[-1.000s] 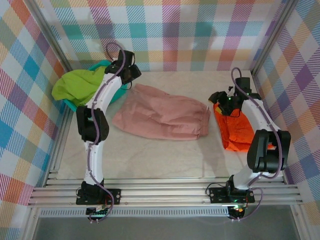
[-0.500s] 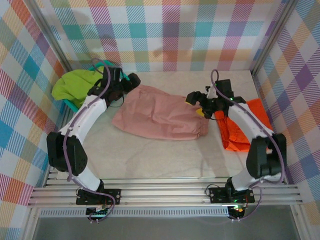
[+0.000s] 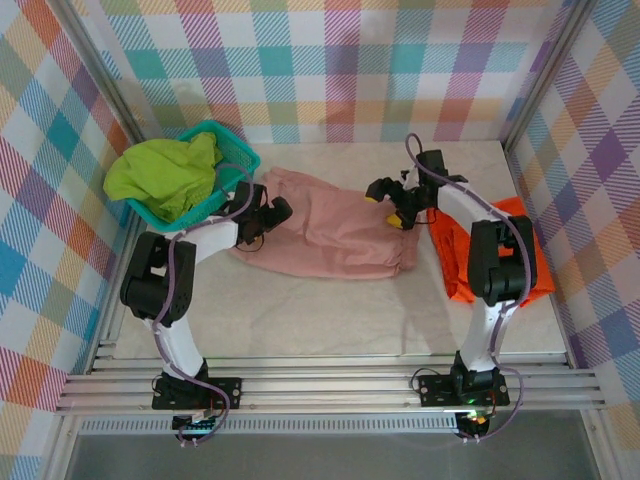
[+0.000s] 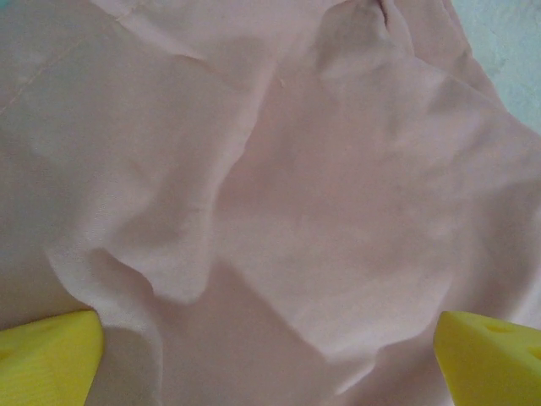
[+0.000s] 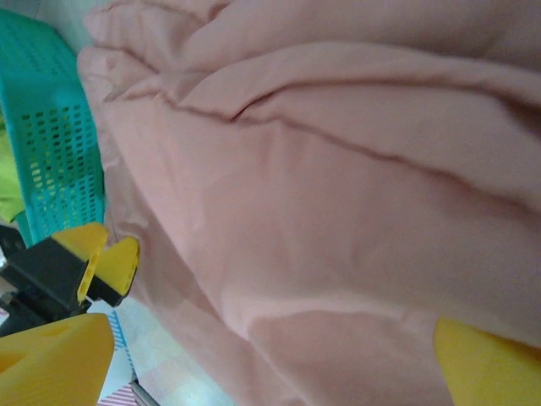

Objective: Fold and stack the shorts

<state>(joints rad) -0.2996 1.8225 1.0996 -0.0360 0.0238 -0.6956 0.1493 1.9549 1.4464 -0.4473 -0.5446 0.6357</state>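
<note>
The dusty pink shorts lie spread across the middle of the table. My left gripper hovers over their left end, open, and pink fabric lies under the wide gap of the left gripper. My right gripper is open above the right end; the right wrist view shows the right gripper over pink cloth. The bright orange shorts lie at the right, partly hidden by the right arm. The lime green shorts are heaped in the basket.
The teal mesh basket stands at the back left, close to the left arm; its wall is close behind the left gripper. Plaid walls enclose the table on three sides. Bare table runs in front of the pink shorts.
Both arms have swung inward onto the pink shorts: the left from beside the basket, the right from over the orange shorts. Both sets of jaws have opened wider.
</note>
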